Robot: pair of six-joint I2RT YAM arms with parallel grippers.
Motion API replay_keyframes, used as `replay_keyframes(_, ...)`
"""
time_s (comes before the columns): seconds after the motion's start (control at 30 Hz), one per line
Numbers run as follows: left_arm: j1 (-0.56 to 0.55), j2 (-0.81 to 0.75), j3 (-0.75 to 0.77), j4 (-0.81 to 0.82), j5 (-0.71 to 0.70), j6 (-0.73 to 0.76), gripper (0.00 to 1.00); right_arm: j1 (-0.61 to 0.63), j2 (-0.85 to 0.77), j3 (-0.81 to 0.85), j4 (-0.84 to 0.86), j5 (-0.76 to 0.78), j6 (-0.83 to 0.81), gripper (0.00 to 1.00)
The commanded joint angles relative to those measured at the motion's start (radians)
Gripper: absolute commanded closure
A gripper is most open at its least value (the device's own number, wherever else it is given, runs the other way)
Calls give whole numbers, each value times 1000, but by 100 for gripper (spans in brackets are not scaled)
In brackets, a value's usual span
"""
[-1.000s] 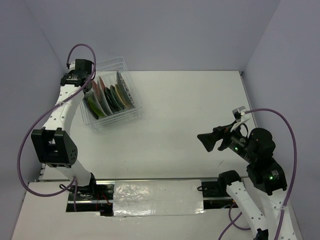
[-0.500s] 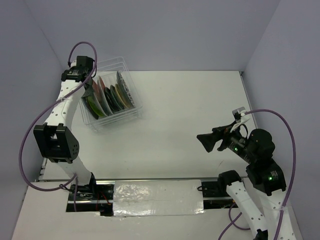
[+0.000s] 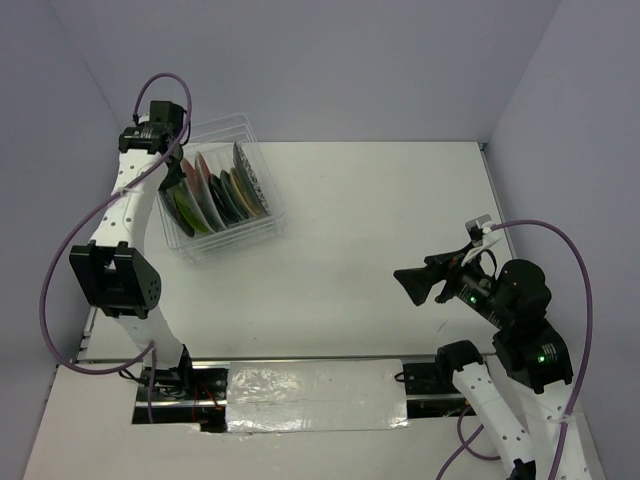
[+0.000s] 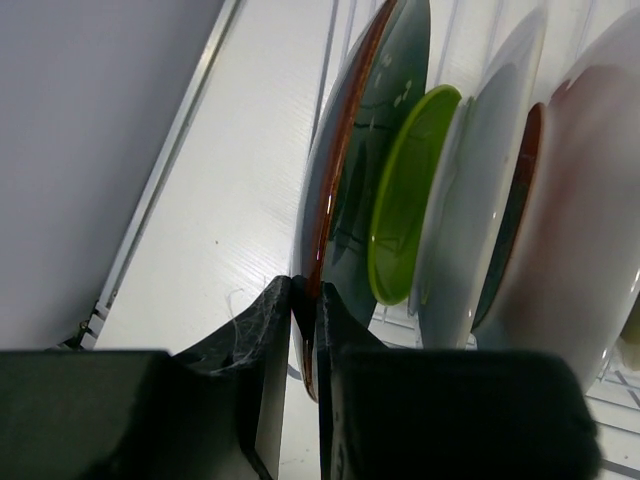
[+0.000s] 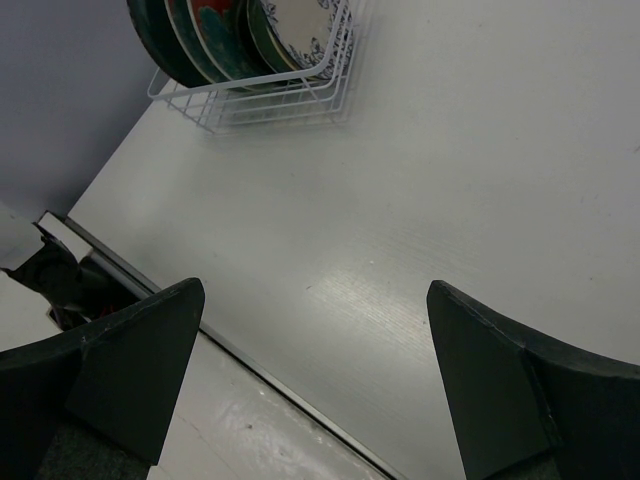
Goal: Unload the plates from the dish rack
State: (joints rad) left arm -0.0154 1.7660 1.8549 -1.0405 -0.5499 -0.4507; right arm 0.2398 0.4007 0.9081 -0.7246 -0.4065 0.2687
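The clear dish rack [image 3: 232,222] stands at the far left with several plates [image 3: 222,192] upright in its slots. My left gripper [image 4: 305,295] reaches down at the rack's left end [image 3: 172,178]. It is shut on the upper rim of the end plate [image 4: 375,150], which is dark teal with a red-brown edge. Beside it stand a lime green plate [image 4: 405,200], a pale plate [image 4: 470,180] and a tan one [image 4: 590,200]. My right gripper [image 3: 410,283] is open and empty, above the table at the right [image 5: 320,380]. The right wrist view shows the rack [image 5: 260,95] far off.
The rack sits close to the left wall [image 3: 70,150]. A blue-rimmed white plate [image 5: 305,25] is at the rack's right end. A taped strip [image 3: 310,392] runs along the table's near edge between the arm bases.
My left wrist has shifted a little toward the far wall above the rack's left end, and the elbow has moved with it. The right arm has not moved.
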Motion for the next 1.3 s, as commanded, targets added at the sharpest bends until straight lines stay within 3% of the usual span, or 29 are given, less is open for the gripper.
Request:
replay_keyframes(0.0,3,-45,96,62,-50,7,100,6,-5,-9,53,-11,3,0)
replay_keyframes(0.7,3,-171,274,-72,-246,32,100,6,21,8,53,-22,3,0)
replay_keyframes(1.03,3,-255,388,-88,-251,75,100,6,41,18,56,-38,12,0)
replay_keyframes(1.1,3,-282,405,-86,-225,84,100,6,47,21,59,-46,20,0)
replay_keyframes(1.17,3,-335,371,-41,-83,90,100,6,49,26,74,-61,41,0)
replay_keyframes(1.27,3,-520,208,92,250,31,100,6,50,37,126,-89,95,0)
